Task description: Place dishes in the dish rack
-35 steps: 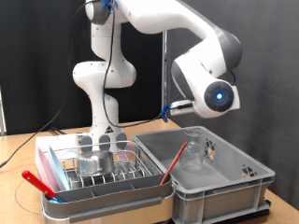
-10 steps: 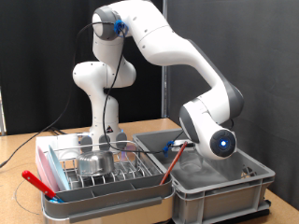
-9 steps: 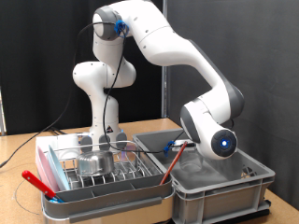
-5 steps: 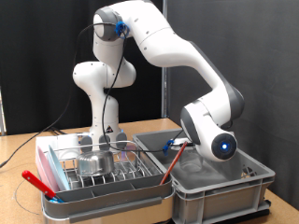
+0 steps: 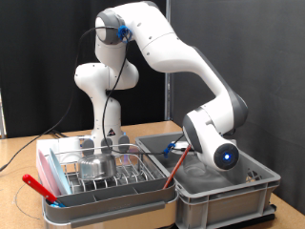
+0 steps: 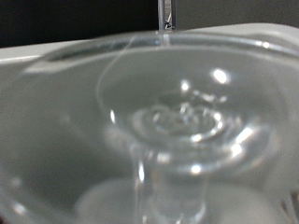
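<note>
The dish rack point(image 5: 105, 176) is seen on the tabletop point(image 5: 19, 157) at the exterior view's left, with the metal cup point(image 5: 96, 167) lying inside it. A red-handled utensil point(image 5: 175, 166) leans in the rack's cutlery holder. The hand is lowered into the grey tub, hidden by the arm; its opening cannot be told. The clear glass point(image 6: 177, 121) fills the wrist view, blurred.

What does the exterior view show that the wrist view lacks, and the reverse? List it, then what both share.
Only the exterior view: the arm bent down into the grey tub, the dish rack holding a metal cup, and the red-handled utensil leaning in the rack's cutlery holder. Only the wrist view: a clear glass filling the frame, very close. Shared: the tub's pale interior. The jaws show in neither.
</note>
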{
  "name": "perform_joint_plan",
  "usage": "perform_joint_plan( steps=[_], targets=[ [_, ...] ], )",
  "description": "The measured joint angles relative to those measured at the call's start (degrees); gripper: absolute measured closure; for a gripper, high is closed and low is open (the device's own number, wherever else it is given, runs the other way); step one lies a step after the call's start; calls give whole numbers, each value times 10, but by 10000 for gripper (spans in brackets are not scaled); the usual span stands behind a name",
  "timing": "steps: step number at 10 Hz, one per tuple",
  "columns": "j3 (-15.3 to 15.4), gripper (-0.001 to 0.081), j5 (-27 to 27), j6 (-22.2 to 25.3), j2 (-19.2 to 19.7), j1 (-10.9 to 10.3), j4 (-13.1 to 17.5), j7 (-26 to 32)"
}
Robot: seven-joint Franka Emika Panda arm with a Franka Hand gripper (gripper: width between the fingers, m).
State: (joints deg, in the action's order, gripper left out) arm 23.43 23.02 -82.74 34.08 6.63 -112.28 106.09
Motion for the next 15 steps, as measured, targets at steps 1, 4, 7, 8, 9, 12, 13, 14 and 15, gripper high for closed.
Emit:
perform_joint_plan(
  steps=[1,4,7,8,9,12,13,14,15],
  targets=[
    [-1,-2,-1,-1,4,0,0,-1],
    [0,-2,-5,-4,11,0,0,-1],
    [0,-2,-5,4,18,0,3,0],
    [0,-2,-1,13,21,1,6,0],
    [-1,-2,3,18,25,2,7,0],
    [-1,-2,12,32,34,5,13,0],
    [-2,-2,15,36,36,5,15,0],
    [-2,-2,16,39,38,5,17,0],
    [-2,-2,17,41,38,5,18,0]
  ],
)
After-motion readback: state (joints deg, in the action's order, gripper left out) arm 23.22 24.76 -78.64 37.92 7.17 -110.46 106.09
